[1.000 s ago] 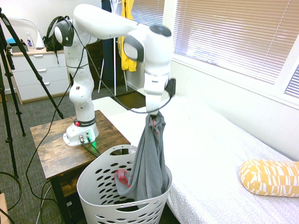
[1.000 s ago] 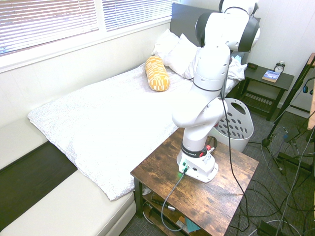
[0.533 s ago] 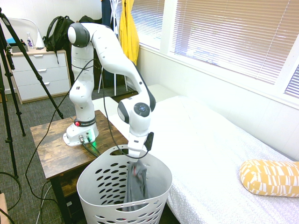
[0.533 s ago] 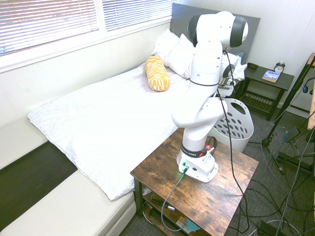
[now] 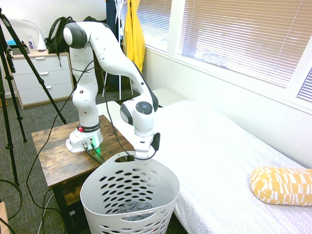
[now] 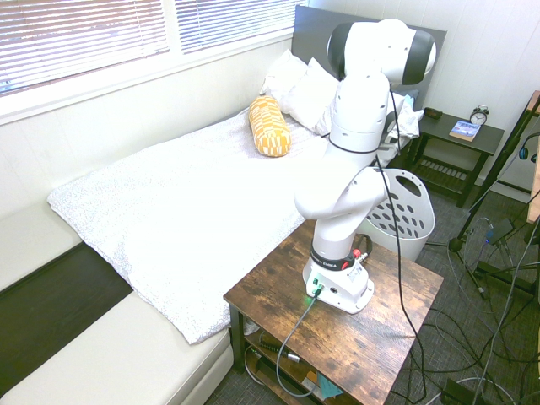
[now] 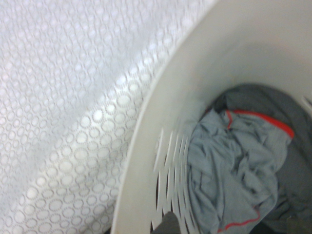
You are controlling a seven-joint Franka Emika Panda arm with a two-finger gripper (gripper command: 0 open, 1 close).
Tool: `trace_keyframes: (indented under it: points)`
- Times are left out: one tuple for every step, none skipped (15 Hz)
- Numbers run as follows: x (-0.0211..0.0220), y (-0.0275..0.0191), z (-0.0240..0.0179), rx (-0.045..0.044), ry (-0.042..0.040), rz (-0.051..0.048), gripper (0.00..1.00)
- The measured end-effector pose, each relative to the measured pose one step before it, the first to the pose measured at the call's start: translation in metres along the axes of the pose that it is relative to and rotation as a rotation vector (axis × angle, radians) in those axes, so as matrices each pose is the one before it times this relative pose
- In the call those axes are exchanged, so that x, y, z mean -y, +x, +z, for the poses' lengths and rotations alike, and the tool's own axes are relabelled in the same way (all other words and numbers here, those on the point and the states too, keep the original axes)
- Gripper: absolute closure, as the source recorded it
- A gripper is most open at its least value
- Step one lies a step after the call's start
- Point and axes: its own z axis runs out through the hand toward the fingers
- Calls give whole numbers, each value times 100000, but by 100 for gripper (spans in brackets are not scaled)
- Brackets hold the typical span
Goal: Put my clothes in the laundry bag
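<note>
- So the grey garment [image 7: 234, 165] is lying crumpled at the bottom of the white laundry basket [image 5: 105, 195]. From across the room you only catch a grey lump through the open top, over the near rim.
- The claw [image 5: 141, 158] hangs just over the basket's back rim, pointing straight down, with nothing hanging from it. Can't honestly tell whether it's spread or pressed together, it's too small and tucked under the wrist from where I'm standing.
- My guess on why it sits that low: dropping right over the opening means floppy cloth falls in instead of draping over the rim.
- The basket is parked on the floor in the gap between the wooden counter [image 5: 53, 151] and the bed [image 5: 219, 156], which looks like an easy reach.
- As for which way the garment points, it doesn't really. It's bunched into a heap with no clear long axis. The close-up view shows folds going every which way and the thin red edging [image 7: 258, 117] curling round one side and again lower down.
- Looks pretty much done to me.
</note>
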Motion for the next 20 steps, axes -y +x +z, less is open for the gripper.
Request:
trace_keyframes:
  points:
    - [2258, 150, -2758, -3242, 880, -3023, 0]
    - [2672, -233, -2838, -2579, 1666, -3140, 0]
    - [2999, -630, -2542, -1874, 2007, -3403, 0]
    - [3597, -972, -2264, -1646, 1999, -3893, 0]
    - [3852, -1046, -1719, -1337, 1579, -4023, 0]
    - [3878, -975, -1160, -1075, 1283, -3986, 0]
    - [4331, -1188, -529, -538, 1221, -4779, 0]
    - [4929, -1437, -4, 272, 855, -5088, 0]
    - [4300, -1256, 341, 935, 237, -4436, 0]
    - [4289, -1191, 595, 1190, -379, -5197, 0]
    - [4466, -1378, 1030, 1547, -828, -5197, 0]
    - [3852, -1245, 1046, 1714, -770, -4610, 0]
    - [3602, -1179, 1115, 1956, -773, -4451, 0]
    - [3062, -1162, 1090, 2468, -1300, -3825, 0]
    - [2552, -1058, 818, 2130, -1091, -3119, 0]
    - [2305, -997, 544, 2527, -1143, -2849, 0]
    - [1738, -896, 258, 2382, -931, -2853, 0]
    - [1759, -1002, 245, 1965, -540, -3083, 0]
    - [1714, -1041, 324, 1889, 7, -2818, 0]
    - [1518, -947, 526, 2063, 961, -2042, 0]
